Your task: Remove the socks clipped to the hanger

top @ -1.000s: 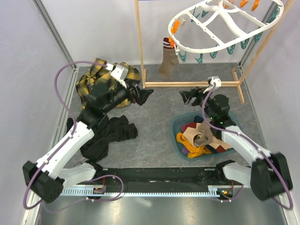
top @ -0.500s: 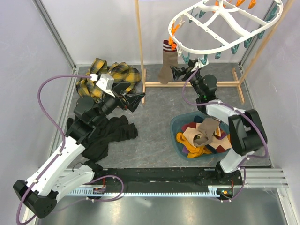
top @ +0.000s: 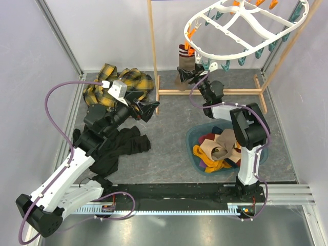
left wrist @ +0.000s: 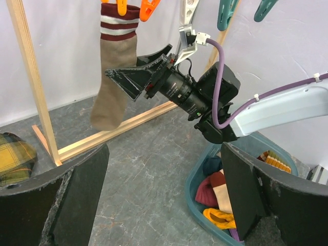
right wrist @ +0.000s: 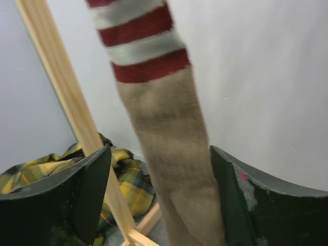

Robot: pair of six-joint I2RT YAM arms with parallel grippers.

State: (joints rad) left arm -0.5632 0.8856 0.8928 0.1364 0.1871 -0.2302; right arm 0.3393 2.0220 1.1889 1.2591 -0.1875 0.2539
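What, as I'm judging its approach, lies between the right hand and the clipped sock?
Nothing; the right wrist view shows the sock hanging between the right hand's open fingers.

1. A yellow plaid shirt (top: 134, 77) is crumpled at the far left.
2. A black garment (top: 120, 148) is spread nearer, on the left.
3. A wooden frame (top: 152, 46) is stood at the far side.
4. A teal basin (top: 190, 141) is set right of centre.

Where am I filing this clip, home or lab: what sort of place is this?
Likely a lab test cell staged for laundry, not a home: bare white walls on aluminium framing, a clip hanger on a wooden stand, and a teal basin of socks.
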